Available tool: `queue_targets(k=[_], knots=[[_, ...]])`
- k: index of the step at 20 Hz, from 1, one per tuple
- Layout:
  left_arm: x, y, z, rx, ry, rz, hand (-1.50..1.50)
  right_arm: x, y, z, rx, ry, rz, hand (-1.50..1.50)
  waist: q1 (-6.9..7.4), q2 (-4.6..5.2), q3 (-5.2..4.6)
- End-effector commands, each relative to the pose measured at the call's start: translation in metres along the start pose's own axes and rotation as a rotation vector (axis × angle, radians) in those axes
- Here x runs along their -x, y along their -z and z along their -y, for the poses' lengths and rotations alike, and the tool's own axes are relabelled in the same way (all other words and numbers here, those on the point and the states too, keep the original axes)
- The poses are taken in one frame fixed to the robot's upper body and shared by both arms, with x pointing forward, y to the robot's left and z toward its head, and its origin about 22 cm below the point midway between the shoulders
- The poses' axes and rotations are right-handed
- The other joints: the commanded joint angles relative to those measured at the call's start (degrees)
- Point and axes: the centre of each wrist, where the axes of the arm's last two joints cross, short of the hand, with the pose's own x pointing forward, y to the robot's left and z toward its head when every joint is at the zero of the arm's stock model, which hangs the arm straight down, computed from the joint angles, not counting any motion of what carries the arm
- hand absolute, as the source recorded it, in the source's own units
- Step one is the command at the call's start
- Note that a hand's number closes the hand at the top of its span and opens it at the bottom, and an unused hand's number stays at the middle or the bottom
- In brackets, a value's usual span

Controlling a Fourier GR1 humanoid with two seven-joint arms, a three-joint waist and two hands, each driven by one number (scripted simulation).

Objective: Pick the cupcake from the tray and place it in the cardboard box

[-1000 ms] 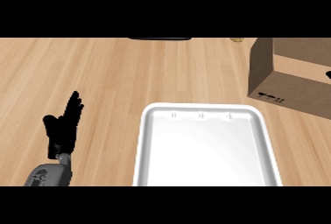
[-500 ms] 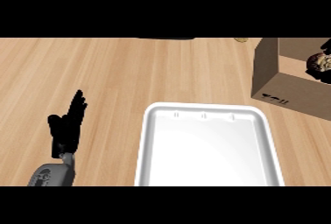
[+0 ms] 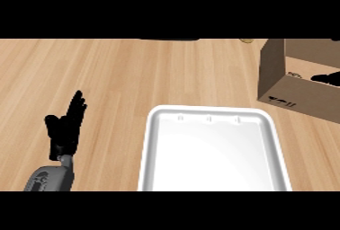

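Tray: the white tray (image 3: 212,152) lies on the wooden counter (image 3: 133,76) near the bottom of the view, and nothing sits in it.
Cupcake: it is not on the tray any more. A small speckled bit shows low inside the cardboard box (image 3: 292,92) by its front wall; that may be the cupcake, but it is too small to tell.
Right hand: only a dark shape (image 3: 325,77) shows over the open box at the right edge (it looks like the fingers of the right hand). I cannot tell if it is holding something or has let go.
Left hand: the left hand (image 3: 65,128) rests at the left side of the view, fingers straight and pointing up, holding nothing.
Done so far: the pick from the tray looks done, I think, because the tray is bare and the hand is over the box.
Still to do: the cupcake has to end up resting in the box, with the right hand pulled clear.
Change from half a second ago: the dark shape sits lower and looks smaller, and the view now shows more of the box's inside. The tray and the left hand are where they were.
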Motion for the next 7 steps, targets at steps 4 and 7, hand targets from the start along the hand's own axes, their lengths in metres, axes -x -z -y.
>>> queue_targets(k=[4, 7], knots=[[0.0, 0.0, -0.001, -0.009, 0.0, 0.0, 0.0, 0.017, -0.018, 0.035, 0.079, 0.376, 0.057, -1.5, -0.77, -0.08, 0.08], [-0.001, 0.0, 0.005, 0.014, -0.003, 0.005, 0.0, 0.023, -0.031, 0.059, 0.151, 0.412, 0.026, -1.5, 0.35, 0.5, 0.17]])
